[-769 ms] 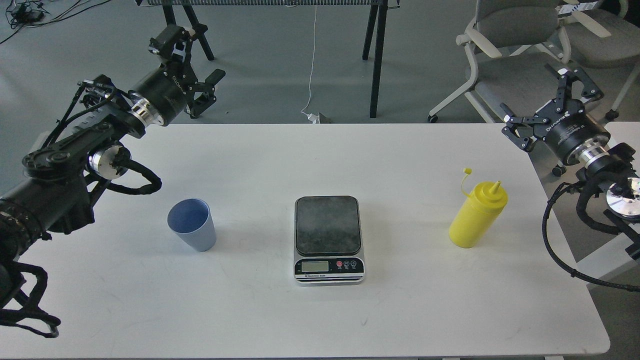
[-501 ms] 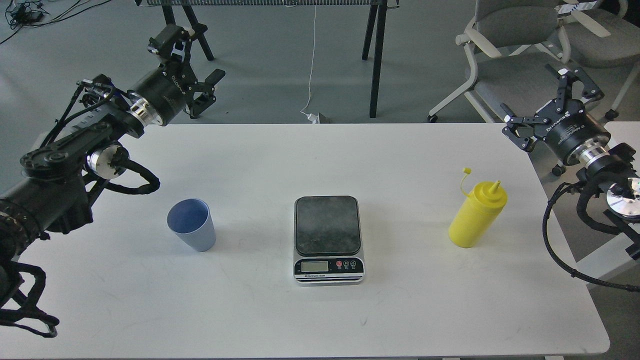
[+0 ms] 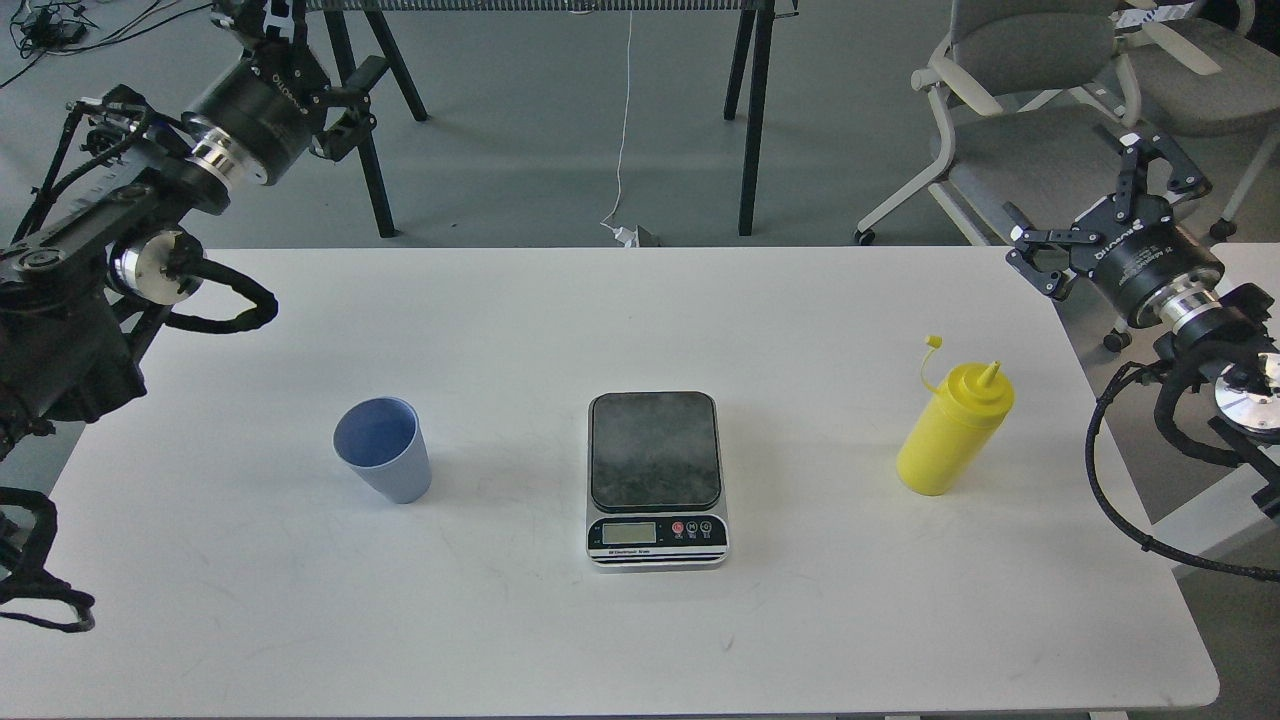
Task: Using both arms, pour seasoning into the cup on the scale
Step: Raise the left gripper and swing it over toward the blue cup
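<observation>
The light blue cup (image 3: 383, 450) stands upright on the white table (image 3: 640, 310), left of centre. The scale (image 3: 655, 475) sits in the middle with a bare dark plate. The yellow seasoning bottle (image 3: 955, 432) stands upright at the right, its cap hanging open off the nozzle. My left gripper (image 3: 308, 45) is open and empty, raised beyond the table's far left corner, far from the cup. My right gripper (image 3: 1095, 208) is open and empty, beyond the far right corner, above and behind the bottle.
A grey office chair (image 3: 1040, 110) stands behind the right gripper. Black stand legs (image 3: 750, 110) and a white cable (image 3: 625, 130) are on the floor behind the table. The table's right edge lies close to the bottle.
</observation>
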`<state>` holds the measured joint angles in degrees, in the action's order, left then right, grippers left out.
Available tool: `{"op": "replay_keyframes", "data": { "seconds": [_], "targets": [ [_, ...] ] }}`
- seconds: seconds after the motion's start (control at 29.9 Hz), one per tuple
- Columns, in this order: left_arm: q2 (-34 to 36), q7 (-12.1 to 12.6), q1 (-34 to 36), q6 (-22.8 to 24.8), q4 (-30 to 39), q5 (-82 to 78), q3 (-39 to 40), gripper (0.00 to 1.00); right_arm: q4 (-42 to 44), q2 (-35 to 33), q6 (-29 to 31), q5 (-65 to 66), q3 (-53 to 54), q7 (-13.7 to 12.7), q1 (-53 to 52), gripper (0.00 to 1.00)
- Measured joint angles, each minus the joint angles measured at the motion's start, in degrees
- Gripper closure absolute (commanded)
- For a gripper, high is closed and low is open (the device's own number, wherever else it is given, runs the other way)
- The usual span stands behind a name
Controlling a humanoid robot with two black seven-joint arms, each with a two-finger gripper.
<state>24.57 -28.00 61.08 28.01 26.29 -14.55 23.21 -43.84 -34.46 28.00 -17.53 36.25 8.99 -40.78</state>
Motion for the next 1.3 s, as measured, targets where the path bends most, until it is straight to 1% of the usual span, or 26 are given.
{"op": "replay_keyframes", "data": {
  "seconds": [0.3, 0.37, 0.43, 0.5, 0.64, 0.8, 0.94, 1.04, 1.17, 1.3],
  "targets": [
    [-0.46, 0.0, 0.18, -0.01, -0.12, -0.38, 1.08, 0.01, -0.04, 0.08, 0.0, -0.04, 0.01, 0.01, -0.01, 0.01],
    [0.49, 0.0, 1.04, -0.01, 0.31, -2.43, 0.83, 0.01, -0.03, 0.13, 0.0, -0.04, -0.02, 0.01, 0.01, 0.01],
    [2.67, 0.0, 2.94, -0.01, 1.49, -7.89, 0.78, 0.01, -0.02, 0.22, 0.0, 0.0, -0.03, 0.01, 0.04, 0.01],
    [5.52, 0.0, 5.2, -0.02, 4.24, -17.11, 0.78, 0.01, -0.01, 0.36, 0.0, 0.03, -0.04, 0.01, 0.08, 0.01],
    [11.25, 0.0, 9.23, 0.0, 14.14, -38.01, 0.77, 0.0, 0.07, 0.66, 0.0, 0.04, -0.04, -0.01, 0.09, 0.01],
    [16.97, -0.01, 10.16, 0.0, 26.77, -58.98, 0.32, 0.0, 0.11, 0.87, 0.0, 0.05, -0.04, -0.03, 0.09, 0.01],
    [18.23, -0.01, 10.16, 0.0, 35.22, -74.25, -2.89, 0.0, 0.29, 0.89, 0.0, 0.05, -0.04, -0.03, 0.09, 0.01],
    [18.03, -0.01, 10.17, 0.0, 38.39, -83.86, -8.15, 0.0, 0.34, 0.89, 0.0, 0.04, -0.04, 0.0, 0.09, 0.01],
    [17.5, -0.02, 10.45, -0.01, 39.83, -92.46, -14.63, 0.0, 0.34, 0.89, 0.0, 0.04, -0.04, 0.01, 0.09, 0.01],
    [16.49, -0.03, 10.66, -0.02, 40.71, -100.36, -18.52, 0.01, 0.34, 0.85, 0.0, 0.05, -0.04, 0.01, 0.24, 0.01]
  ]
}}
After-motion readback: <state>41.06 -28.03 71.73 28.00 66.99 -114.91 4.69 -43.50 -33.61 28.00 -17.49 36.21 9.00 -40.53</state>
